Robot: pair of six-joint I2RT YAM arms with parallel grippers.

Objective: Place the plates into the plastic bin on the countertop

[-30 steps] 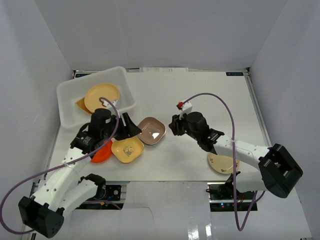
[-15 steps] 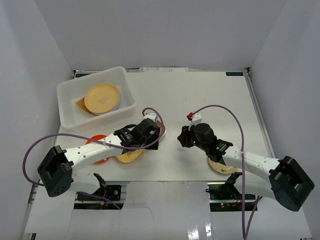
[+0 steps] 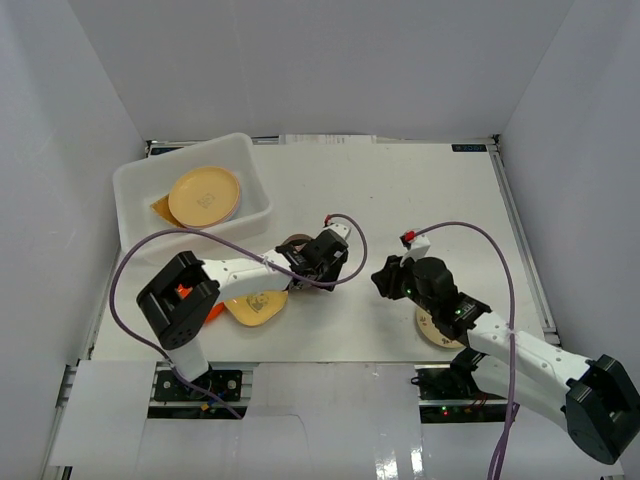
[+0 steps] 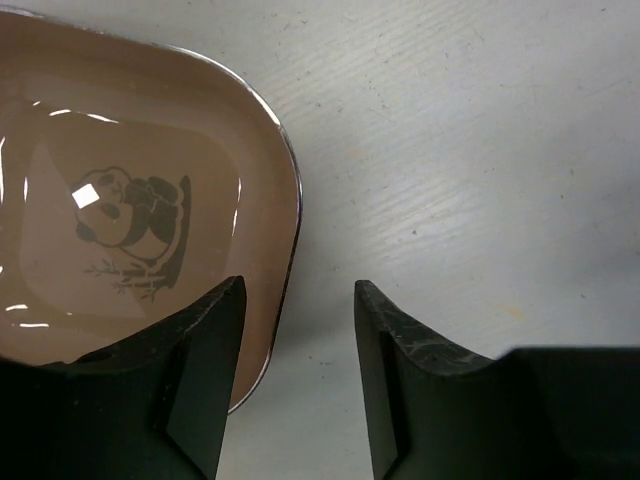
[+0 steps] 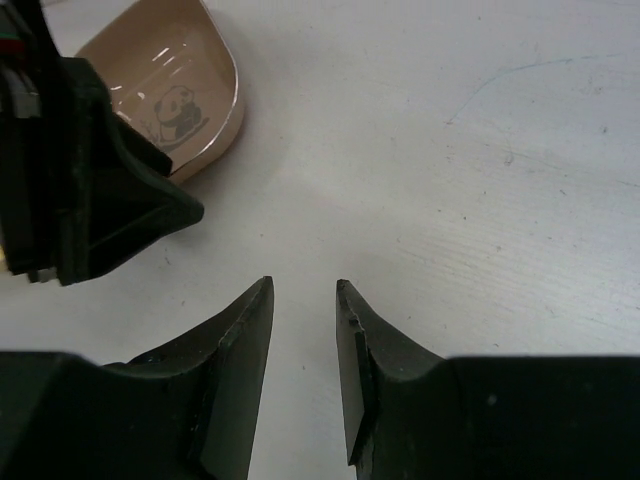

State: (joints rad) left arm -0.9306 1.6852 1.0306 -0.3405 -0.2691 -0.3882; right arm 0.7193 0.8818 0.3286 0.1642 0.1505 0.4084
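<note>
A brown rounded-square plate (image 4: 130, 220) with a panda print lies on the white countertop (image 3: 400, 190). My left gripper (image 4: 298, 300) stands open astride its right rim, one finger over the dish and the other over bare table. From above, that gripper (image 3: 320, 268) hides most of the brown plate (image 3: 293, 243). My right gripper (image 5: 303, 290) is open with a narrow gap and nothing in it, low over the table to the right of that brown plate (image 5: 175, 80). The plastic bin (image 3: 135, 185) at the back left holds a round yellow plate (image 3: 205, 195).
A yellow square plate (image 3: 255, 303) and an orange plate (image 3: 208, 308) lie by the left arm's base. A beige plate (image 3: 440, 330) sits partly under the right arm. The left gripper's black body (image 5: 80, 180) fills the left of the right wrist view.
The left arm swung right, away from the bin side, and reached out low over the brown plate. The right gripper drew back to the right and nearer. Both pairs of jaws narrowed a little.
</note>
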